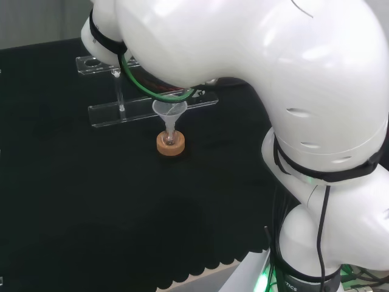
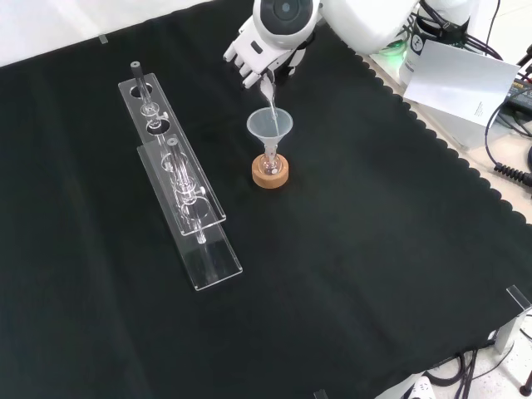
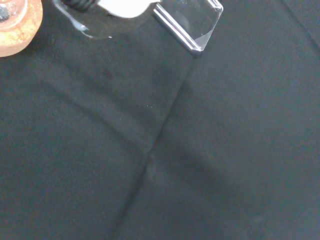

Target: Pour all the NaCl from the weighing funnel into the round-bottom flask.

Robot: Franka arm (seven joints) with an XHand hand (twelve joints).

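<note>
With the hand [image 2: 253, 51] curled round the tilted weighing funnel [image 2: 269, 90] above the plastic funnel [image 2: 269, 126], a slight sideways drift could spill NaCl onto the surface [image 2: 374, 249].

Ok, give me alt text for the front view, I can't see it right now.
The hand holds a clear weighing funnel tilted down into a plastic funnel set in a small flask on a cork ring. A clear rack stands to the left on black cloth.
</note>
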